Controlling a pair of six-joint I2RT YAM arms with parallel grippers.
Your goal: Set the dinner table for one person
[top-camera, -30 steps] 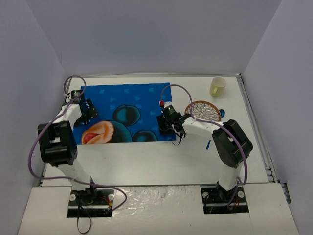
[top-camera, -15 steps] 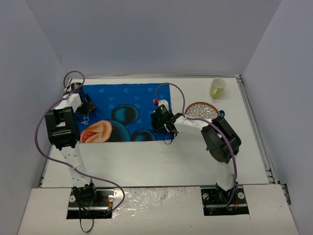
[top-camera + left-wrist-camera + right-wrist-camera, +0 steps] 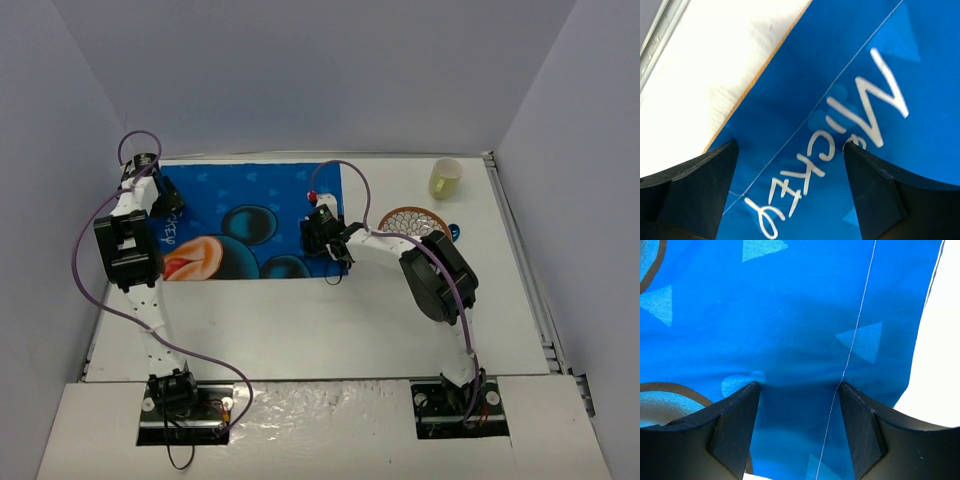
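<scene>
Desk [image 3: 300, 320]: white, metal-rimmed, spread beneath everything.
Placemat [image 3: 250, 215]: blue, laid flat on the desk's far left part.
Left hand [image 3: 790, 147]: held wide, fingertips set on the placemat's left edge.
Right hand [image 3: 799, 386]: held wide, fingertips set near the placemat's right edge.
Plate [image 3: 412, 220], cup [image 3: 445, 178]: placed right of the placemat.
</scene>
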